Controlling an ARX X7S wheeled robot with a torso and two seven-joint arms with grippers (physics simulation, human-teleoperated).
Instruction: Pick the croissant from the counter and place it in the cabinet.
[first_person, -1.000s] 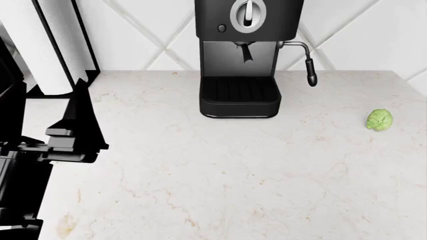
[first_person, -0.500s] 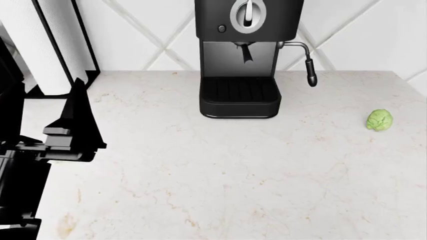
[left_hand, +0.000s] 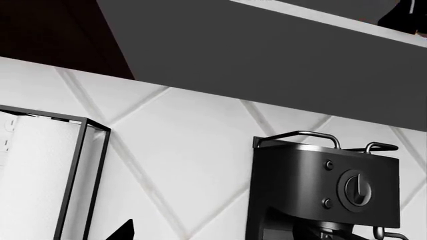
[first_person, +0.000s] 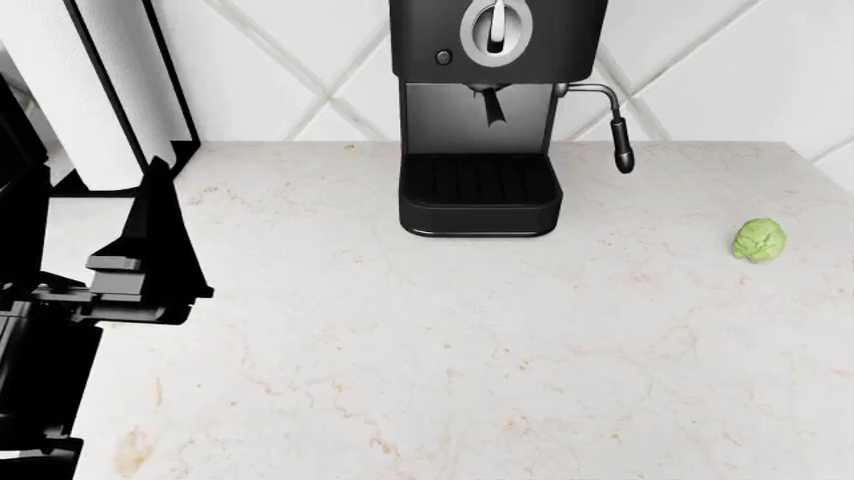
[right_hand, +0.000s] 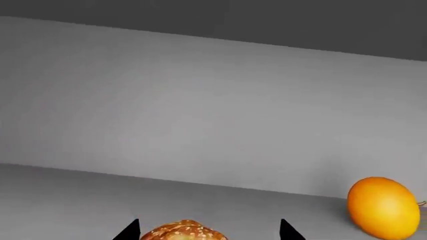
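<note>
Croissant (right_hand: 183, 231) between right fingers (right_hand: 128, 231)

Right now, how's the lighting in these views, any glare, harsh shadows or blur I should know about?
Head view: flat, even light, only a soft shadow under the espresso machine on the counter; no blur. Left wrist view: sharp, dark at one corner. Right wrist view: dim grey interior, yet the croissant and the orange fruit are bright and crisp.

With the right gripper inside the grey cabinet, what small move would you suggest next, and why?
Probably open the right gripper and let go. The golden-brown flaky croissant sits between its dark fingertips, low over the grey cabinet shelf, beside a round orange fruit; whether it touches the shelf is hidden.
</note>
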